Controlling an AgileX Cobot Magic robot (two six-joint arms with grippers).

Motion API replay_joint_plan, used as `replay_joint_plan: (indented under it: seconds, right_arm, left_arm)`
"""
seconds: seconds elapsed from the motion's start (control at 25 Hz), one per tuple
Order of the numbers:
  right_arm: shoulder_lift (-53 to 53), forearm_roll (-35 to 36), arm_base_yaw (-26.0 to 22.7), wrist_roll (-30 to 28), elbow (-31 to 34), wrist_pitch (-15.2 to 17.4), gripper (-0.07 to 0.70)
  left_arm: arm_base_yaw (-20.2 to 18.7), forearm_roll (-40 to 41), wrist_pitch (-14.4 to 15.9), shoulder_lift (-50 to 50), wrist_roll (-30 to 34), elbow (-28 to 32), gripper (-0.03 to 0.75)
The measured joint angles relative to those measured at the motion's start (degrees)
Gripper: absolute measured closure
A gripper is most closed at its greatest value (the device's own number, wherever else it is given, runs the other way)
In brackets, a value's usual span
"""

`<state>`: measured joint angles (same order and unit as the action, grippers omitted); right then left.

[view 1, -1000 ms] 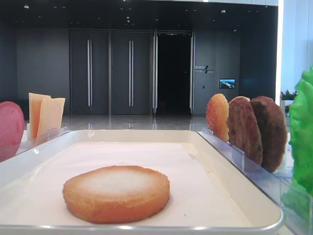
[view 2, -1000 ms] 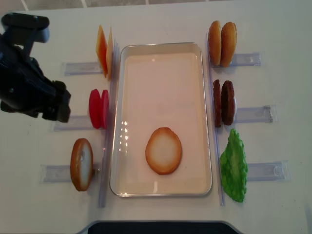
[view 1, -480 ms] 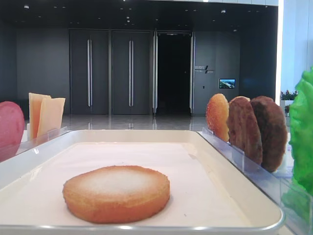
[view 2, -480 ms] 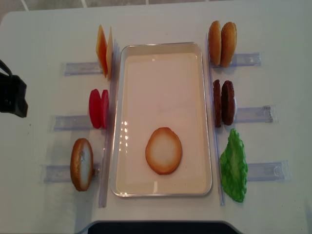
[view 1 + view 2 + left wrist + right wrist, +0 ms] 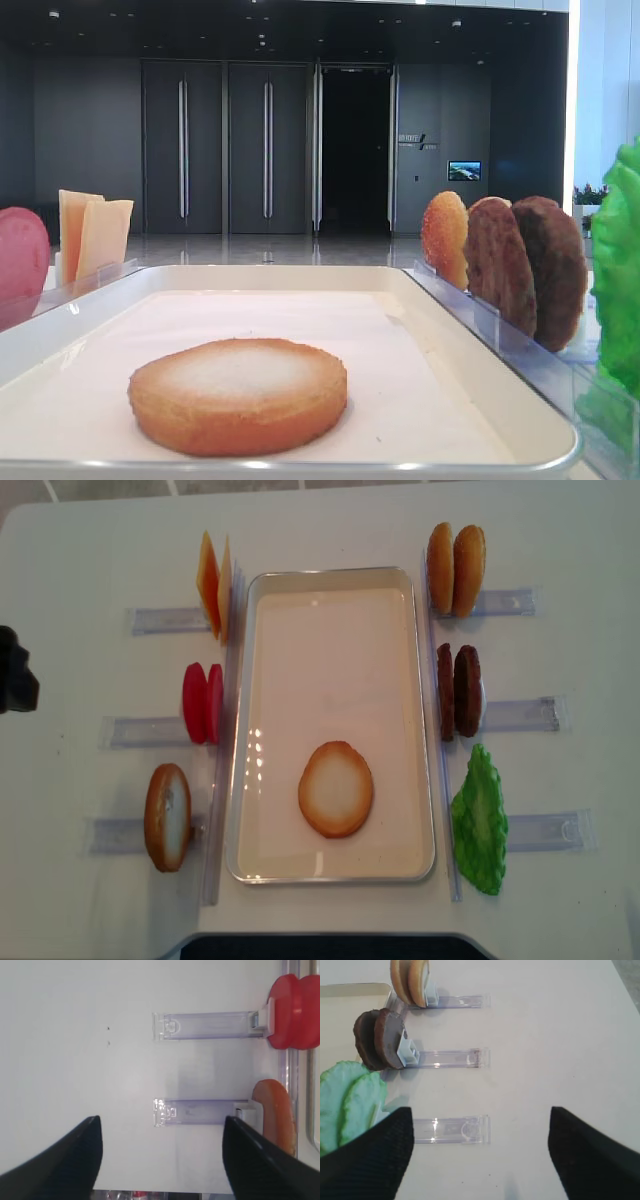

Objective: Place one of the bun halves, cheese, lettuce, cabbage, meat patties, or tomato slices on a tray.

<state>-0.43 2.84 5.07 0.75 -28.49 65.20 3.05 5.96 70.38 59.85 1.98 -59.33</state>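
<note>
One bun half lies flat, cut face up, in the cream tray. Another bun half stands in a rack at the near left, and two more stand at the far right. Cheese, tomato slices, meat patties and lettuce stand in racks beside the tray. Cabbage is out of view. My left gripper is open and empty over bare table left of the tomato slices. My right gripper is open and empty, right of the lettuce.
Clear plastic racks stick out from both long sides of the tray. A dark part of the left arm shows at the left edge of the overhead view. Dark doors fill the background in the low view.
The left arm has pulled back to the left, from beside the tomato slices to the edge of the overhead view. The food and the tray have not moved.
</note>
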Motion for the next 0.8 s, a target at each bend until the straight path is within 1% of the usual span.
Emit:
replay_joint_plan:
  seconds: [0.4,0.56,0.8]
  right_arm:
    - [0.0,0.0,0.0,0.0,0.0,0.0,0.076]
    - [0.0,0.0,0.0,0.0,0.0,0.0,0.076]
    - [0.0,0.0,0.0,0.0,0.0,0.0,0.076]
  left_arm:
    - [0.0,-0.37,1.34,-25.34,0.6,-0.07,0.148]
    - [0.0,-1.75,1.82,-34.37,1.23,-0.07,0.148]
    - [0.0,-4.17,1.88,-45.0,1.47,-0.3,0.148]
